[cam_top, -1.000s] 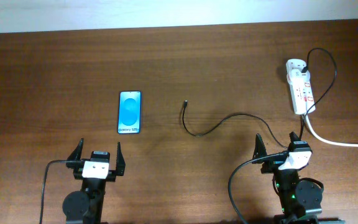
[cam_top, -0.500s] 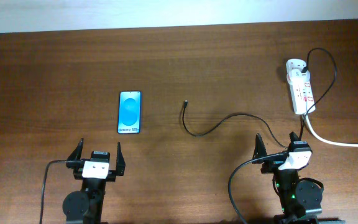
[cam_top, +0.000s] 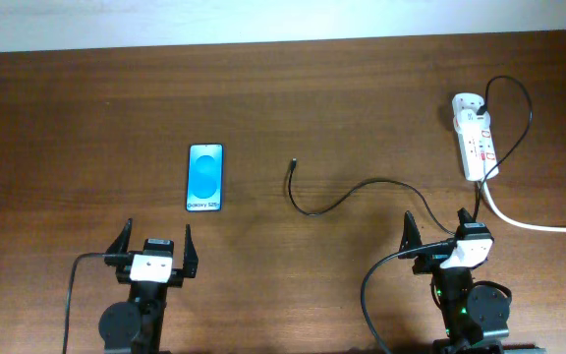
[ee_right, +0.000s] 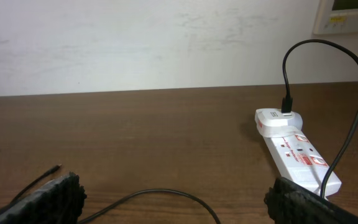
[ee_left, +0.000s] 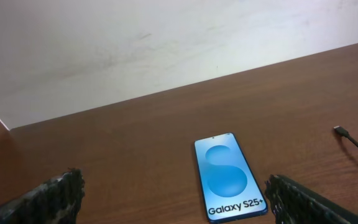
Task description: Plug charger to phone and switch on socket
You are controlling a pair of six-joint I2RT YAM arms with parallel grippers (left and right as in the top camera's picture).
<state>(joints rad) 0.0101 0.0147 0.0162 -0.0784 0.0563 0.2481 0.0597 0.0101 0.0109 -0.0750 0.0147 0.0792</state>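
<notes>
Glossy slab phone (cam_top: 204,177), wiry charger (cam_top: 347,200)

Laboratory-type room: dark wooden worktop (cam_top: 67,118) against a plain white wall (ee_right: 135,43) carrying a small control panel (ee_right: 348,14).

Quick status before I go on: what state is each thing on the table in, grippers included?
Phone: lying flat, screen lit, nothing plugged in.
Charger: one end in the adapter on the socket, free tip lying loose, apart from the phone.
Socket: adapter plugged in; switch position too small to tell.
Left gripper: open, empty.
Right gripper: open, empty.
</notes>
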